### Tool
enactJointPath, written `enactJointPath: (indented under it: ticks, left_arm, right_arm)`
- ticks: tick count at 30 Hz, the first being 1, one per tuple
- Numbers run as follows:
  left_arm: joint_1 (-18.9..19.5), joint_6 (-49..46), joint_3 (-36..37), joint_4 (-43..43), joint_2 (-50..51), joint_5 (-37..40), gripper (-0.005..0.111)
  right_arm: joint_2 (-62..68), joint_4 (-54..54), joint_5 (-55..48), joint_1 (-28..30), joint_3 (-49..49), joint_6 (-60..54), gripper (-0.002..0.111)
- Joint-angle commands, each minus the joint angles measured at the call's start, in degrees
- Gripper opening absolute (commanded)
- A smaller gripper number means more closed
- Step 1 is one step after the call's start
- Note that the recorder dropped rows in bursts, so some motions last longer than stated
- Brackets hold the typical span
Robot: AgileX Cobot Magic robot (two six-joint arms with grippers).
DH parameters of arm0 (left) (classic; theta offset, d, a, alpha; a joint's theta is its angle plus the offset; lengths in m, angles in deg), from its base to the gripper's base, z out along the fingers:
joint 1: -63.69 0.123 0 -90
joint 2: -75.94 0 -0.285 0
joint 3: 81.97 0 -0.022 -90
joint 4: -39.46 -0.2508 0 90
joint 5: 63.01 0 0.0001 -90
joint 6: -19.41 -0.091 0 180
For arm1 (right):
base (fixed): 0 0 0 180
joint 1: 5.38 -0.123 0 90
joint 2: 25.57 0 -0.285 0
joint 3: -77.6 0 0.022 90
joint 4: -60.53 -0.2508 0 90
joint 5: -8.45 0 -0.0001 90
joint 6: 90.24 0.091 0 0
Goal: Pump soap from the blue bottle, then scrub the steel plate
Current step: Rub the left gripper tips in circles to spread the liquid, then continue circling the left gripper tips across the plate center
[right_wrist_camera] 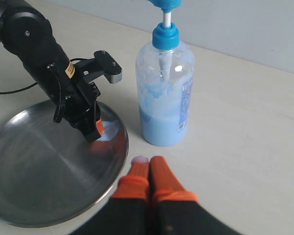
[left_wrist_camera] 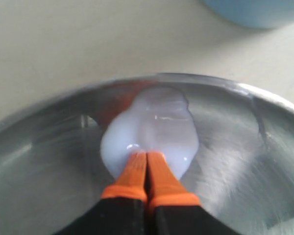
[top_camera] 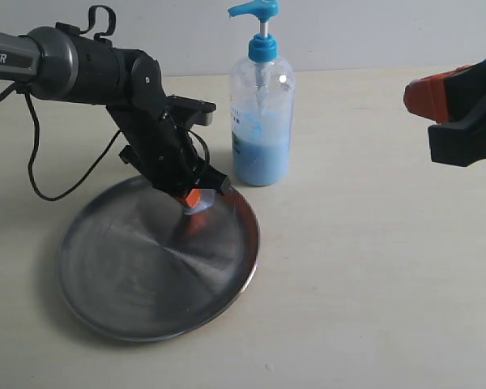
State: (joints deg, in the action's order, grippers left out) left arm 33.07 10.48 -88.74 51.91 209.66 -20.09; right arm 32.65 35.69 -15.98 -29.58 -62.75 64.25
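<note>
Left wrist view: the left tool (left_wrist_camera: 147,155), pinched together in pale-blue soap (left_wrist_camera: 157,122), seemingly needed light sweeps across the round brushed-steel plate (left_wrist_camera: 264,161).

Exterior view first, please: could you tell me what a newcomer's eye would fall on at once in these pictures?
The left tool, shut, dips its orange tips into a pale blob of soap near the rim of the steel plate. Just beyond the plate stands the blue bottle, roughly a third full of light blue liquid. The right tool, also shut, is off to the right, touching neither.
</note>
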Motion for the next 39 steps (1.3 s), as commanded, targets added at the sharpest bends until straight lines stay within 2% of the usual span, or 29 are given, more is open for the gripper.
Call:
enactJointPath:
  ticks: [1, 9, 15, 20, 26, 34, 39]
  left_arm:
    - [-1.0, 0.0, 0.5, 3.7, 0.6, 1.8, 0.0]
    - [-1.0, -2.7, 0.5, 10.9, 0.6, -1.7, 0.0]
    - [-1.0, -2.3, 0.5, 10.0, 0.7, -7.3, 0.0]
    - [-0.5, 6.6, 0.5, -3.1, 0.7, -5.9, 0.0]
    - [-0.5, 11.0, 0.5, -10.4, 0.7, -2.8, 0.0]
    - [-0.5, 11.3, 0.5, -11.9, 0.7, 3.7, 0.0]
    - [-1.3, 11.3, 0.5, -11.0, 0.7, 4.8, 0.0]
  right_arm:
    - [-0.4, -0.3, 0.2, -0.1, 0.3, 0.1, 0.0]
    - [-0.4, -0.4, 0.1, -0.1, 0.3, 0.1, 0.0]
    - [-0.4, -0.6, 0.1, -0.1, 0.3, 0.1, 0.0]
    - [-0.4, -0.6, 0.1, -0.1, 0.3, 0.1, 0.0]
    - [-0.4, -0.6, 0.1, -0.1, 0.3, 0.1, 0.0]
    - [-0.4, -0.6, 0.1, -0.1, 0.3, 0.1, 0.0]
    - [-0.4, -0.7, 0.1, -0.1, 0.3, 0.1, 0.0]
